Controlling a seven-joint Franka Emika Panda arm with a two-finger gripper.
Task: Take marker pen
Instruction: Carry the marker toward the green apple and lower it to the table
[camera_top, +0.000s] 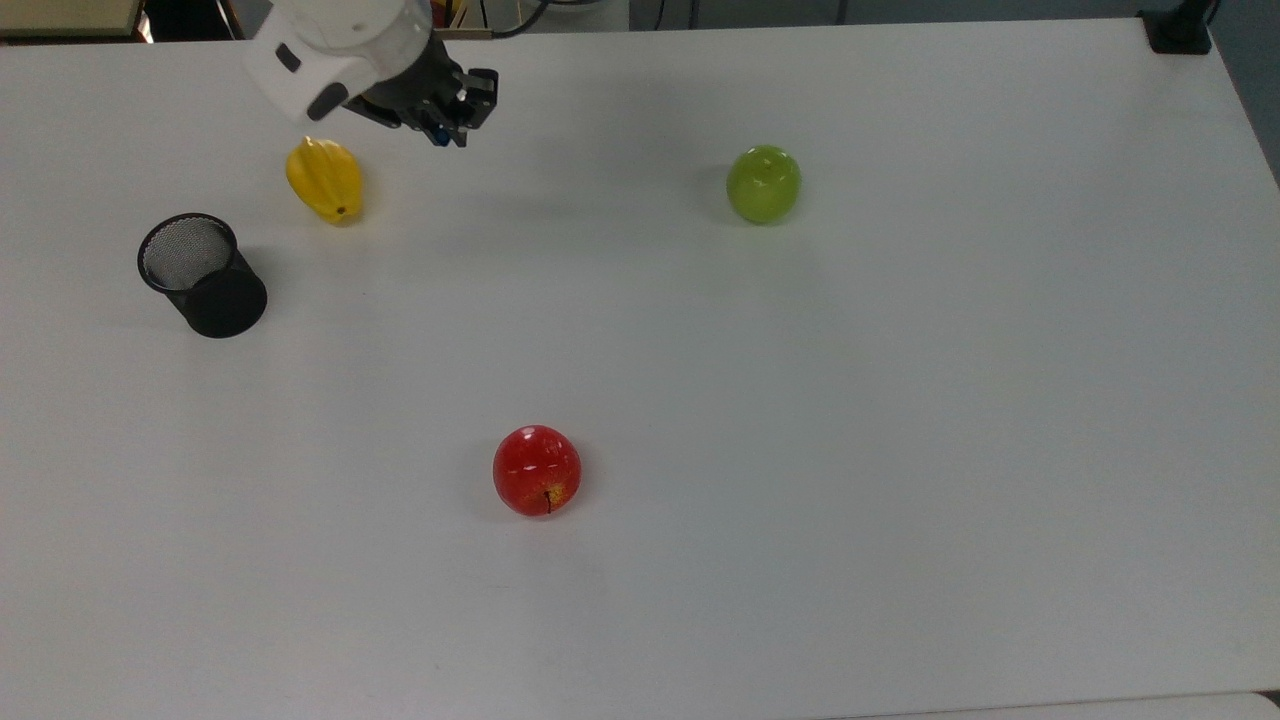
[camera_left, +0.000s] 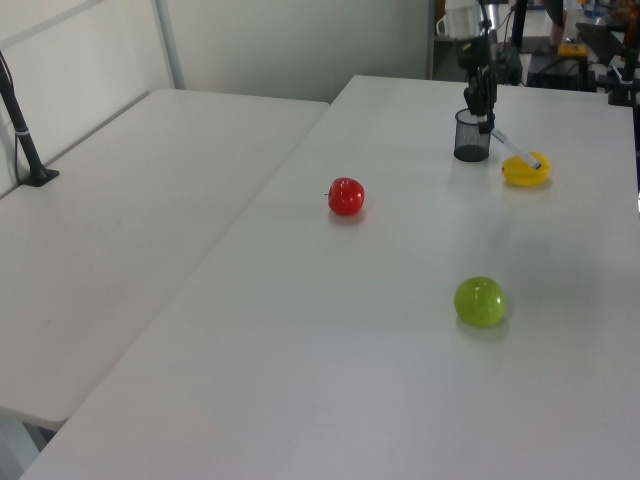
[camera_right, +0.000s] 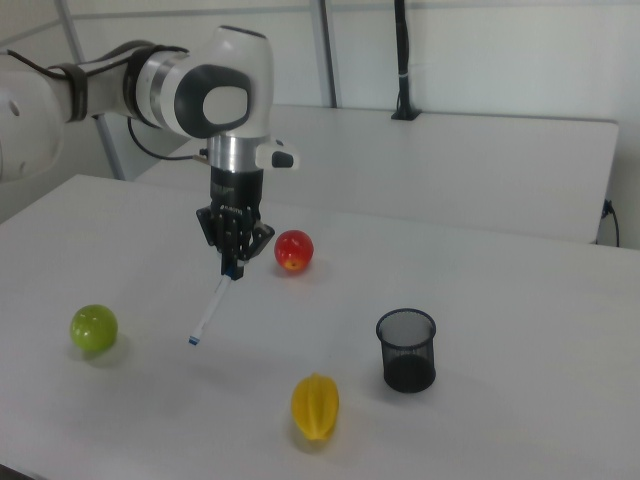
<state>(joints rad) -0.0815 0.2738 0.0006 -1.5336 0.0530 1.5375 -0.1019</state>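
Right view: fingers (camera_right: 232, 266) grasp the marker pen (camera_right: 212, 311) above the white table (camera_right: 500, 330).

You are working in a robotics lab or test room. Plain white tables (camera_left: 300, 330) stand pushed together, and black camera posts (camera_left: 22, 125) are clamped at their edges. A white Franka arm (camera_right: 200, 95) is at the bench. Behind the table in the left view, a cluttered workstation (camera_left: 580, 40) with cables fills the background.
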